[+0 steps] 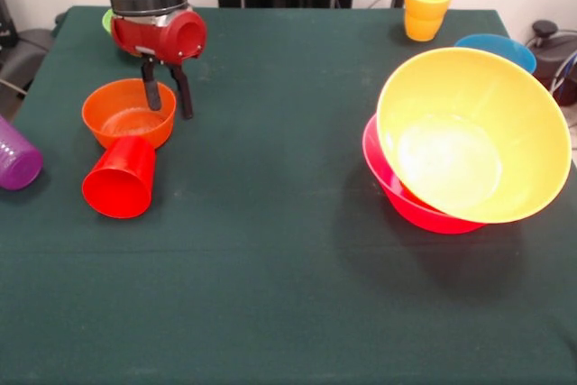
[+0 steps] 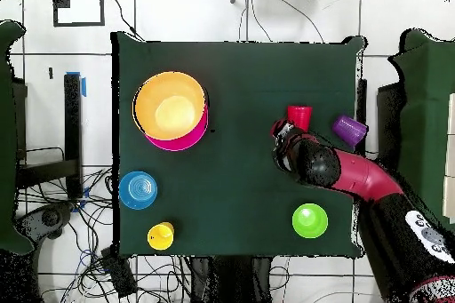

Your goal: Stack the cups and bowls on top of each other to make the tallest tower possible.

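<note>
Fingers [image 1: 150, 95] hanging spread apart over small orange bowl [image 1: 129, 113], grasping nothing | red cup [image 1: 119, 178] lying tipped, touching that bowl | yellow-orange bowl [image 1: 473, 135] sitting tilted in pink bowl [image 1: 406, 200]

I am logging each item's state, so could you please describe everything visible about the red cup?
The red cup is a small tapered tumbler of glossy, opaque-looking plastic. It lies on its side on the green tablecloth, its open mouth facing the front camera and its narrower base pointing at the small orange bowl, which it meets or slightly overlaps. The gripper hangs over that bowl, not touching the cup. The purple cup lies apart.
</note>
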Motion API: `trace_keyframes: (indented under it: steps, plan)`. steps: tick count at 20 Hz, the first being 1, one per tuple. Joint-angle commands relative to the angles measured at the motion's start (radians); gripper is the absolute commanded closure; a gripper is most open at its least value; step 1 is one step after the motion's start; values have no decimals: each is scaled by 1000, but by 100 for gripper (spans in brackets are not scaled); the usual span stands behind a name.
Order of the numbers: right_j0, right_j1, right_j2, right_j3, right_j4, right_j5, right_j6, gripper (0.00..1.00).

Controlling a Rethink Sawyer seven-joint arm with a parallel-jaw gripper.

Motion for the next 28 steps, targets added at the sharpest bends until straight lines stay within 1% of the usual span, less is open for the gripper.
trace_keyframes:
  steps: [1,6,11,21,28]
  plan:
    - [31,71,-25,71,-47,-79,72,0]
    - [14,67,-40,79,-60,-81,45,0]
    - [-5,47,-36,89,-61,-62,20,0]
    - [3,81,-62,73,-77,-95,23,0]
    - [-1,133,-74,43,-96,-134,15,0]
